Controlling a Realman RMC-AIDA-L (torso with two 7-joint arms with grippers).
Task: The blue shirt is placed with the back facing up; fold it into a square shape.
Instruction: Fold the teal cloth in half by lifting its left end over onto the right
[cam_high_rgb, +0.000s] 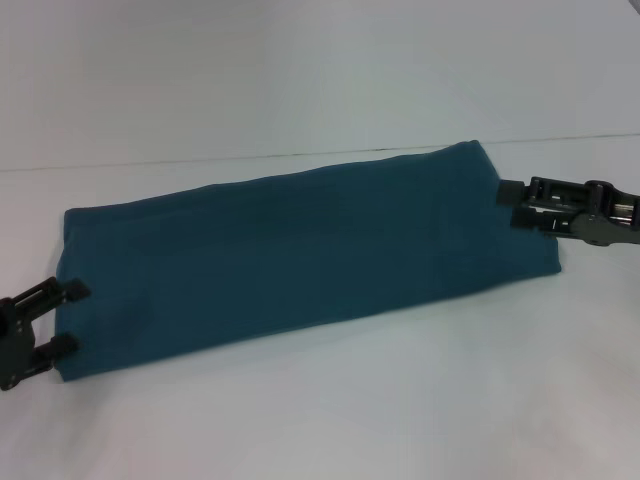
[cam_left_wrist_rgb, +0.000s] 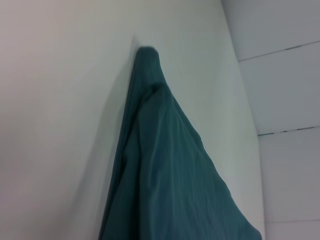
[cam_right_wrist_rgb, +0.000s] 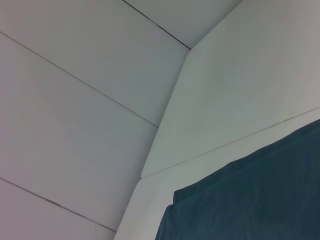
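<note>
The blue shirt (cam_high_rgb: 300, 265) lay flat on the white counter (cam_high_rgb: 330, 420), already folded into one long band that ran slantwise across the head view, its near end low on the robot's left and its far end higher on the right. No lettering showed on top, only plain teal cloth with a few soft creases. The left gripper (cam_high_rgb: 58, 318) sat right at the band's short left end, and its jaws were spread, one finger about midway up that edge and the other near the lower corner, both tips touching or almost touching the cloth without pinching it. Over on the other side, the right gripper (cam_high_rgb: 508, 192) reached in high over the counter, well above the middle of the band's short right end; its jaws were open, though whether any cloth was caught between them could not be told. The left wrist view looked along the shirt (cam_left_wrist_rgb: 170, 170) as it narrowed away, and the right wrist view caught one folded corner (cam_right_wrist_rgb: 250, 200) on the counter.
</note>
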